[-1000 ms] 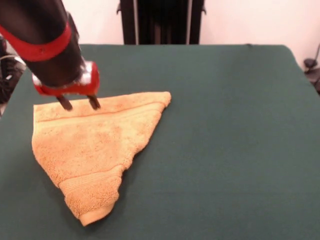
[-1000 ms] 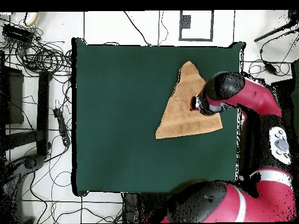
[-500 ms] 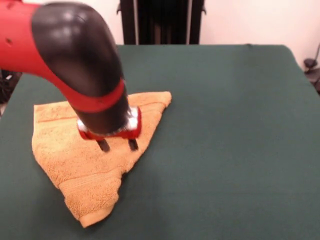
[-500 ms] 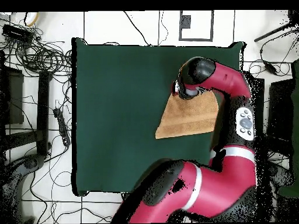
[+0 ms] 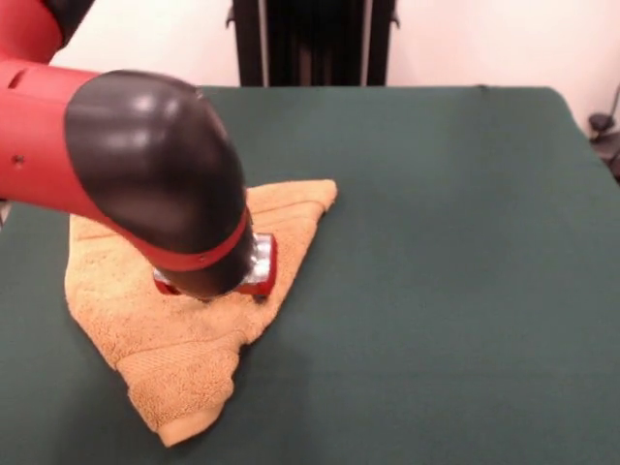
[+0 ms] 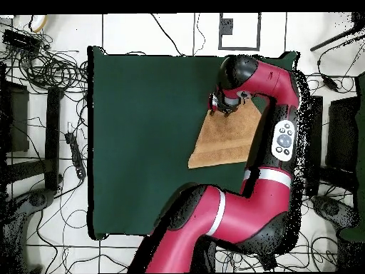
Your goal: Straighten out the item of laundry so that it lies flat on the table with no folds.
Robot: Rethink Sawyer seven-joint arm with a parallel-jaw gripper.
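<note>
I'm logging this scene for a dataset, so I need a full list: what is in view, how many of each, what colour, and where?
towel: one, golden-orange, folded into a rough triangle, on the table's left part in the front view.
table: one, dark green cloth cover, fills most of both views.
cables: a tangle, black, on the pale floor beside the table in the overhead view.
dark stand: one, black, behind the table's far edge in the front view.
robot arm: one, red and black, reaching over the towel.
pincer: one, red-and-silver mount, down at the towel near its folded edge; tips hidden.
</note>
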